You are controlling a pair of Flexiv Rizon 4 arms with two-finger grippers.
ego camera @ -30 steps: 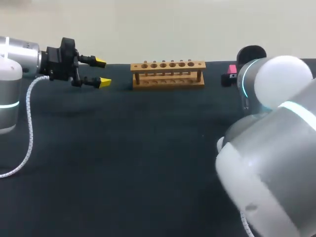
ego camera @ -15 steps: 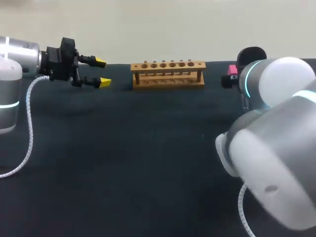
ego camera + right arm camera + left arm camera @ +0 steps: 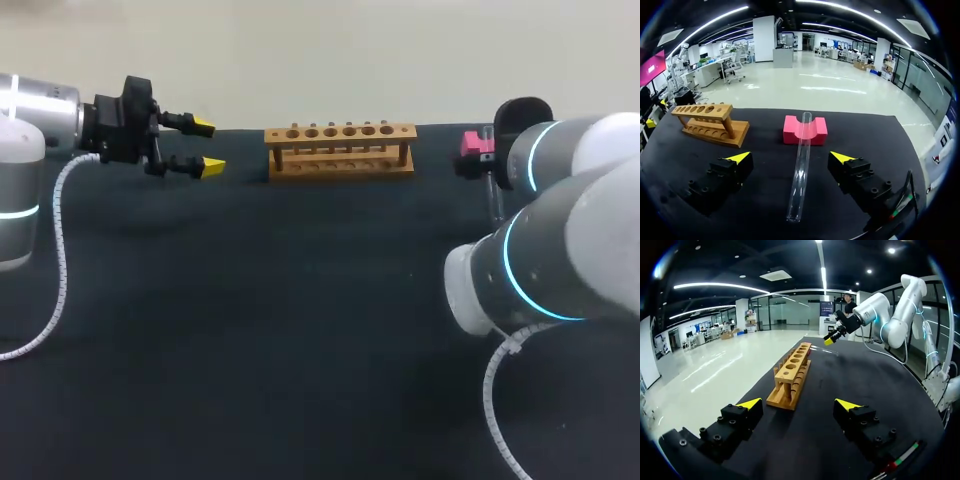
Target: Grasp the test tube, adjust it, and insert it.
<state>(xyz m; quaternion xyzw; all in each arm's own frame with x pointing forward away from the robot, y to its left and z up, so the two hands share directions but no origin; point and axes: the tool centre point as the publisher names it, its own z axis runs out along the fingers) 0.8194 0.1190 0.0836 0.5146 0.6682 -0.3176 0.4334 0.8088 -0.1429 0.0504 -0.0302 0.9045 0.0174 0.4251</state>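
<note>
The right gripper (image 3: 790,158) has its jaws spread wide, neither finger touching the test tube (image 3: 801,165), which lies lengthwise between them with its far end in the groove of the pink cradle (image 3: 792,134) ahead. The left gripper (image 3: 798,403) is also spread, facing one end of the wooden rack (image 3: 790,375). Rack and cradle sit near the far edge of the table (image 3: 250,320), well apart, with a broad stretch of dark tabletop before them

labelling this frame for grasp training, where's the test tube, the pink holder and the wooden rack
test tube (image 3: 801,165), right wrist view, middle of the glass barrel
pink holder (image 3: 792,136), right wrist view, front face beside the groove
wooden rack (image 3: 340,131), head view, top board with the holes
</note>
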